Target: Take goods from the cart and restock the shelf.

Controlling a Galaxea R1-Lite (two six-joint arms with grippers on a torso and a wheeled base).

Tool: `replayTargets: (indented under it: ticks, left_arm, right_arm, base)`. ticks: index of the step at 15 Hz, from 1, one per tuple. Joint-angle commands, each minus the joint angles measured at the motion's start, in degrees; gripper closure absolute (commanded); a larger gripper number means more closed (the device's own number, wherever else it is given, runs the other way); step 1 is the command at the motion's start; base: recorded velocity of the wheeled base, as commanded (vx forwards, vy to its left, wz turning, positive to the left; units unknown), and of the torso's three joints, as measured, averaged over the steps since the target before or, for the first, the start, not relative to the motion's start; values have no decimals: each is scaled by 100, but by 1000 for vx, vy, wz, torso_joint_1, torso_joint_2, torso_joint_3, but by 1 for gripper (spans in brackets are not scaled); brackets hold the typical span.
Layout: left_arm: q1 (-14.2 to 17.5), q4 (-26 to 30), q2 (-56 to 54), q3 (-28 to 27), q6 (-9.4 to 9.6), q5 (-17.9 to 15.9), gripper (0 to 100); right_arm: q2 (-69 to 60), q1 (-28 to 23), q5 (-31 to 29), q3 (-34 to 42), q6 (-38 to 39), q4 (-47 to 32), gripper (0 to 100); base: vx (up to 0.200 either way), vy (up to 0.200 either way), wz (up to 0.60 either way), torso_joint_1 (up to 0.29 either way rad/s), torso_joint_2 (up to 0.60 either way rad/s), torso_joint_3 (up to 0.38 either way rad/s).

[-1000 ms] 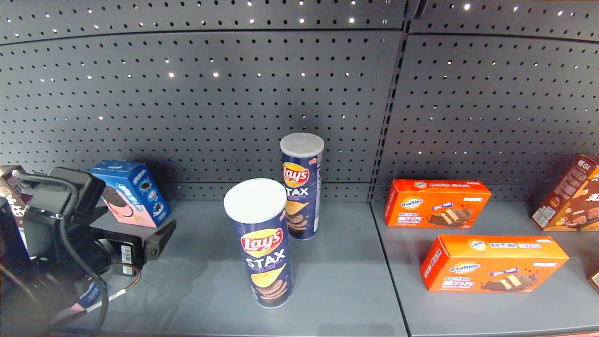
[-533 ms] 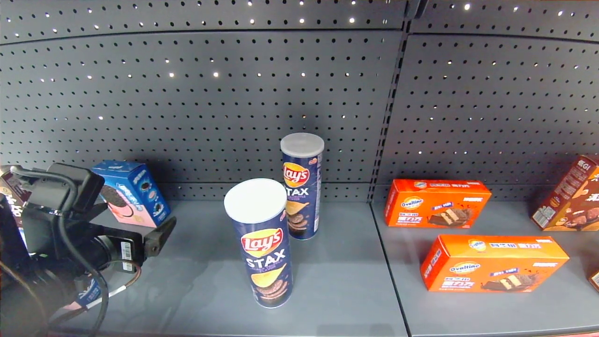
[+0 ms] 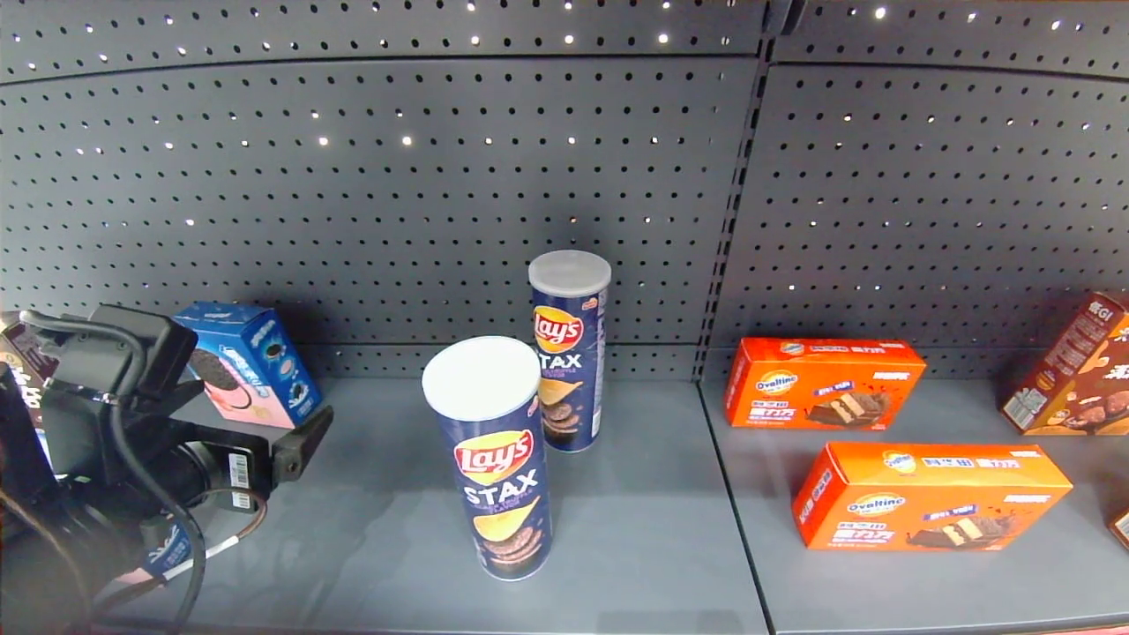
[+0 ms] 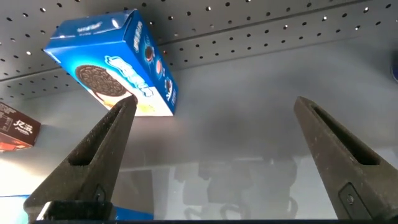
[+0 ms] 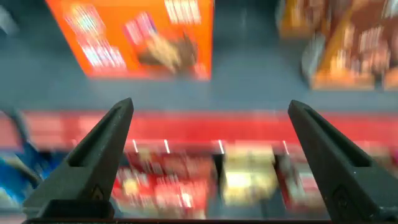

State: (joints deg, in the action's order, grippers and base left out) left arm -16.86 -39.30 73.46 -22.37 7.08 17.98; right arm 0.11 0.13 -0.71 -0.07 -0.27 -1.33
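Just behind blue box (image 4: 106,59): left end effector (image 4: 214,104), spread wide, empty. Right end effector (image 5: 209,104) likewise, facing orange box (image 5: 137,37).

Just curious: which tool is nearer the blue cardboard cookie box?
Left. The left tool is open close by the blue cardboard cookie box; the right tool faces an orange cardboard carton further right.

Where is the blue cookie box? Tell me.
Head view: the blue cookie box sits on the left side of the shelf by the back panel, just beyond the left gripper.
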Motion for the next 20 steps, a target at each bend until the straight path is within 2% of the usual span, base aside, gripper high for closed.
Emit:
replayTargets:
  ticks: [1, 2, 5, 9, 12, 15, 17, 20]
  left_arm:
    - [-107, 19, -7, 136, 12, -5, 0]
    - [-353, 19, -7, 374, 12, -14, 0]
    - [-511, 28, 46, 629, 30, -23, 0]
    - [-713, 2, 476, 418, 39, -23, 0]
    - [-1021, -7, 942, 66, 48, -23, 0]
    - [-1135, -34, 1232, -13, 329, -14, 0]
    - [-1144, -34, 1338, -118, 346, -23, 0]
    - [-1381, -34, 1522, -338, 346, -14, 0]
  right_arm:
    - [-11, -5, -61, -10, 0, 45, 0]
    - [-11, 4, -52, 7, 0, 107, 0]
    - [-11, 4, -52, 7, 0, 107, 0]
    - [-11, 4, -52, 7, 0, 107, 0]
    - [-11, 4, -52, 7, 0, 107, 0]
    - [-11, 4, -52, 7, 0, 107, 0]
    - [-11, 4, -52, 7, 0, 107, 0]
    - [-11, 4, -61, -1, 0, 98, 0]
  base:
    - [0, 0, 0, 0, 0, 0]
    - [0, 0, 0, 0, 0, 0]
    - [0, 0, 0, 0, 0, 0]
    - [0, 0, 0, 0, 0, 0]
    - [0, 0, 0, 0, 0, 0]
    - [0, 0, 0, 0, 0, 0]
    - [0, 0, 0, 0, 0, 0]
    - [0, 0, 0, 0, 0, 0]
